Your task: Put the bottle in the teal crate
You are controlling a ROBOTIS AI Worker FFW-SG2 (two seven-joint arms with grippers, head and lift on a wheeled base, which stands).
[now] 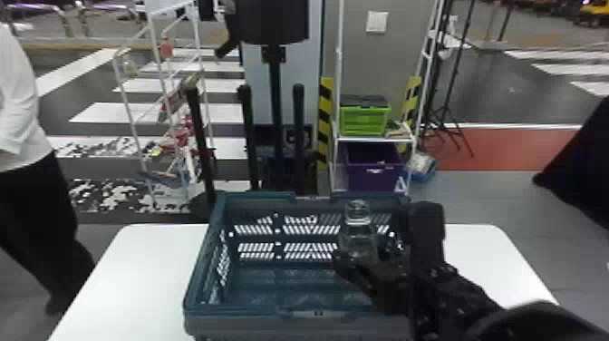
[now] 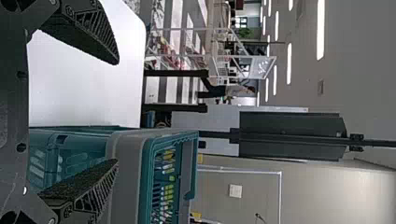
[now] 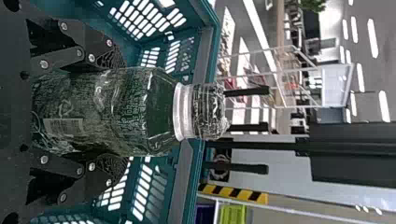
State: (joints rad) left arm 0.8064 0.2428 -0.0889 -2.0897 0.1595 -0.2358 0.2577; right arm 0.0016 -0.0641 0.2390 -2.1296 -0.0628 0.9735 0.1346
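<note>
"Across the white desk point(image 1: 113, 272), what could shift?"

"The teal crate point(image 1: 253, 313), if the right arm point(image 1: 453, 290) dragged on its rim. Bare surface on both sides would let it slide."

"Where's the tight edge?"

"The crate's right side, which the arm crosses. More open room lies toward the left inside, so easing inward should buy clearance."

"And the end effectors?"

"The left one point(image 2: 116, 112), near the crate, has its fingers wide apart, holding nothing. The right one point(image 3: 120, 111) is closed only as far as the bottle point(image 1: 358, 236) allows, gripping it from both sides."

"How's the bottle placed?"

"Upright, in the right half of the crate's opening. I can't tell how high its base is; a release too early could drop and topple it."

"Its neck point(image 3: 183, 112)?"

"Clear beyond the fingertips. Tilted, it might knock the far wall."
</note>
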